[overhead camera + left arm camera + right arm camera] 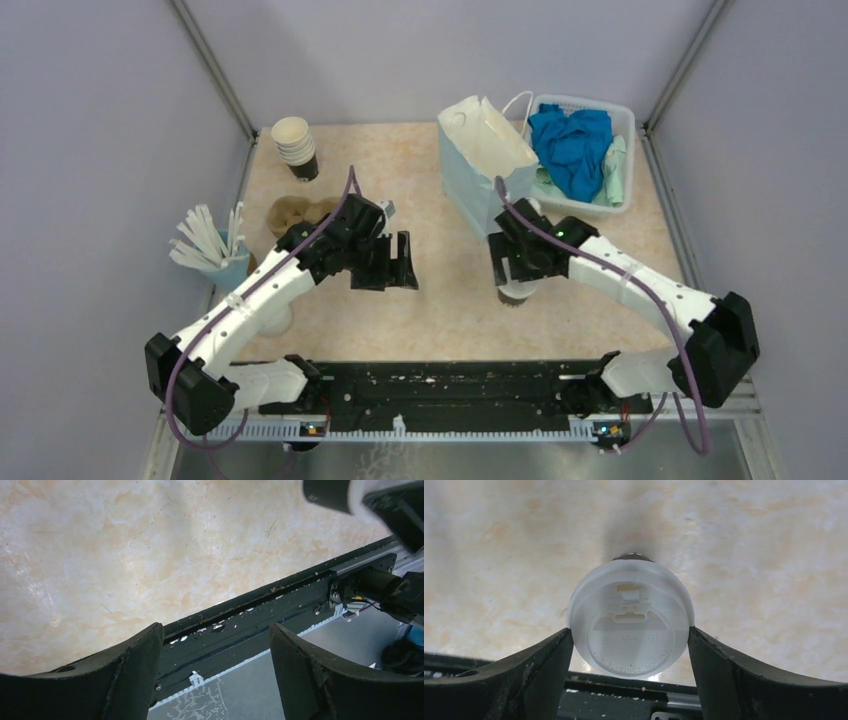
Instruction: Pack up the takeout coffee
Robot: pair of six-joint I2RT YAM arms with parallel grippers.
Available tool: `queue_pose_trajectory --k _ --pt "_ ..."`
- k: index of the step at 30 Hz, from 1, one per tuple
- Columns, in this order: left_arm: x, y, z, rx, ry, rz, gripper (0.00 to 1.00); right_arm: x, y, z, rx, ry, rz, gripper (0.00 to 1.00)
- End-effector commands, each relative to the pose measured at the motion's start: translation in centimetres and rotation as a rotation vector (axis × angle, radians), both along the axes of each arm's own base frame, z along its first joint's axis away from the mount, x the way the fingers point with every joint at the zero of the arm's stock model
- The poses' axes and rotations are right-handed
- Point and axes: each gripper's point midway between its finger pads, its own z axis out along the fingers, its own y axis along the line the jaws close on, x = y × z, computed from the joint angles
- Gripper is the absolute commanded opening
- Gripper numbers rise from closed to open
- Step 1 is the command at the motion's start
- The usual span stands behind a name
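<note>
The takeout coffee (630, 620), a dark cup under a round white lid, is held in my right gripper in the right wrist view. It shows as a dark cup base (514, 295) below my right gripper (515, 272) in the top view. My right gripper (630, 632) is closed on the cup, one finger on each side of the lid, the tips at its rim. My left gripper (395, 262) is open and empty over the table's middle. In the left wrist view it (216, 630) points at the table's near edge.
A white paper bag (480, 160) stands open behind the right gripper. A white basket (625, 115) with blue cloth is at the back right. A stack of lidless cups (296, 145), a brown cardboard carrier (295, 215) and a cup of white sticks (210, 245) are at the left.
</note>
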Motion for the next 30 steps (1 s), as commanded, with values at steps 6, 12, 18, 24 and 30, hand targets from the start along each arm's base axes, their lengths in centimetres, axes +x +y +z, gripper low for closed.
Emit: queue_pose_trajectory --k 6,12,18,24,30 --pt "0.9 -0.1 0.9 0.009 -0.035 -0.015 0.83 0.9 -12.9 -1.1 -0.078 0.011 -0.425 0.83" --pt "1.2 0.3 1.7 0.027 -0.054 0.001 0.84 0.8 -14.2 -1.3 -0.136 0.023 -0.491 0.86" --pt "3.0 2.0 3.4 0.095 -0.119 0.076 0.90 1.4 -13.4 1.7 -0.063 -0.049 -0.429 0.94" --pt "8.7 7.7 3.1 0.248 -0.151 0.179 0.93 1.7 -11.8 5.4 0.036 -0.099 -0.351 0.99" --pt "16.0 11.2 0.5 0.266 -0.142 0.209 0.84 1.9 -10.5 8.5 0.111 -0.132 -0.297 0.98"
